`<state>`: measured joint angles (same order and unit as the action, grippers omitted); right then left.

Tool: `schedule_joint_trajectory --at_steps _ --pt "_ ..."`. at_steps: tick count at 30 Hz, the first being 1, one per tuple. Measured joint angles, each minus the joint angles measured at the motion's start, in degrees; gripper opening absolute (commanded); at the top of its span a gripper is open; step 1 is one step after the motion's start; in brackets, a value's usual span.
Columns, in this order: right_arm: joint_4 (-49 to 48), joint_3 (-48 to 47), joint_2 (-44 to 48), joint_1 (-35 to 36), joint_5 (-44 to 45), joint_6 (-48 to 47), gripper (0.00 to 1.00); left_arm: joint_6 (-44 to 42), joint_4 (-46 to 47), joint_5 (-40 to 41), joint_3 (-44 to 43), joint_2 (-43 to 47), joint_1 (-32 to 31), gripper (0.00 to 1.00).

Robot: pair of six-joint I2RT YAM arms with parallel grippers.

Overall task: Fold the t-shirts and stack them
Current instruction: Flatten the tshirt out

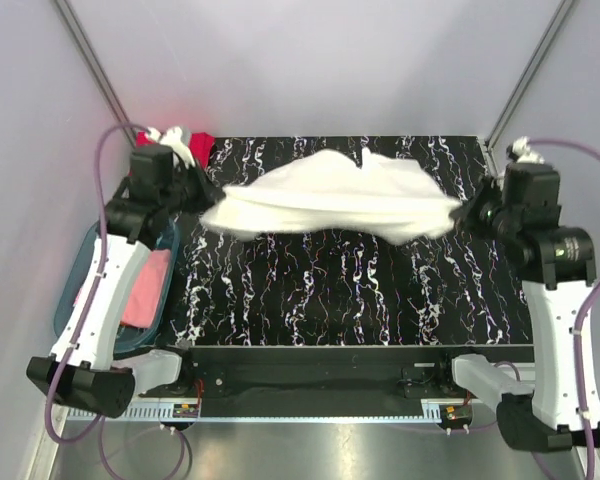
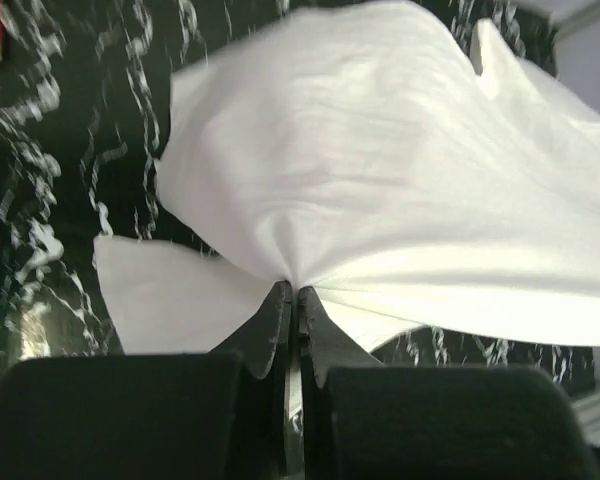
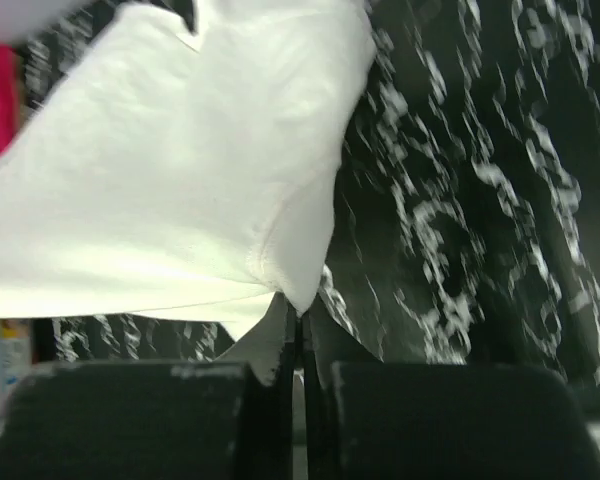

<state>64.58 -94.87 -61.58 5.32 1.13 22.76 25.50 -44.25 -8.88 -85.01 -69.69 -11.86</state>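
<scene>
A white t-shirt [image 1: 330,195] hangs stretched in the air over the black white-streaked mat [image 1: 360,290], held at both ends. My left gripper [image 1: 202,200] is shut on its left edge; in the left wrist view the cloth [image 2: 380,190] bunches into the closed tips [image 2: 293,293]. My right gripper [image 1: 465,212] is shut on the shirt's right edge, where the cloth [image 3: 180,170] gathers at the closed tips [image 3: 299,312]. A red t-shirt [image 1: 198,147] lies at the back left. A pink t-shirt [image 1: 148,290] lies in the teal tub [image 1: 75,275].
The teal tub stands left of the mat beside my left arm. White parts of my left arm show next to the red shirt at the mat's back left corner. Grey walls close in the back and sides.
</scene>
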Motion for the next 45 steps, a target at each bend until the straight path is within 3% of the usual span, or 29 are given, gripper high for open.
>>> schedule_joint_trajectory --at_steps 2,6,9,12,21,26,30,32,33,34,37,40,42,45 --pt "2.5 7.1 3.7 -0.1 1.3 1.2 0.00 0.1 1.0 -1.7 8.2 2.3 -0.2 0.07" --pt "6.6 16.7 5.8 -0.4 3.7 2.4 0.00 0.5 2.2 -5.8 21.6 1.2 -1.8 0.35" --pt "7.0 20.9 3.0 -1.2 5.2 2.4 0.00 1.2 2.6 -10.0 26.9 -2.7 -3.2 0.46" --pt "5.8 21.0 -5.9 -1.6 6.6 1.6 0.00 0.9 3.3 -12.4 27.5 -4.3 -4.0 0.61" --pt "-3.3 15.5 -33.5 -4.2 8.2 -2.1 0.06 -2.0 2.9 -11.1 21.9 -6.7 -2.9 0.61" --pt "-5.4 6.8 -43.5 -7.1 7.5 -3.6 0.16 -3.7 2.3 -11.3 17.9 -17.7 -2.7 0.54" --pt "-6.2 11.5 -42.1 -9.7 9.0 -4.3 0.22 -3.0 2.8 -10.4 13.2 -27.9 -5.1 0.55" --pt "-6.0 16.2 -39.7 -11.1 9.2 -4.3 0.33 -1.6 2.9 -8.4 11.0 -31.6 -7.4 0.57" --pt "-6.0 18.9 -38.2 -11.7 9.0 -4.3 0.48 -0.8 3.2 -7.2 10.3 -32.9 -8.4 0.61" --pt "-5.6 21.4 -36.8 -12.3 8.7 -4.1 0.55 0.0 3.4 -5.9 9.9 -33.8 -9.4 0.63" --pt "-3.9 27.3 -32.0 -13.8 8.2 -4.4 0.69 1.9 3.4 -2.1 9.3 -35.4 -11.1 0.65" --pt "-2.4 27.4 -27.5 -13.9 7.3 -5.2 0.72 2.7 3.3 1.1 9.0 -36.7 -11.3 0.58" --pt "-1.9 25.3 -24.0 -13.9 5.6 -5.0 0.80 2.9 3.4 2.0 8.9 -37.4 -11.3 0.57" --pt "-3.8 21.7 -21.6 -13.7 1.0 -4.5 0.80 3.3 3.4 2.3 8.6 -38.2 -11.4 0.57"
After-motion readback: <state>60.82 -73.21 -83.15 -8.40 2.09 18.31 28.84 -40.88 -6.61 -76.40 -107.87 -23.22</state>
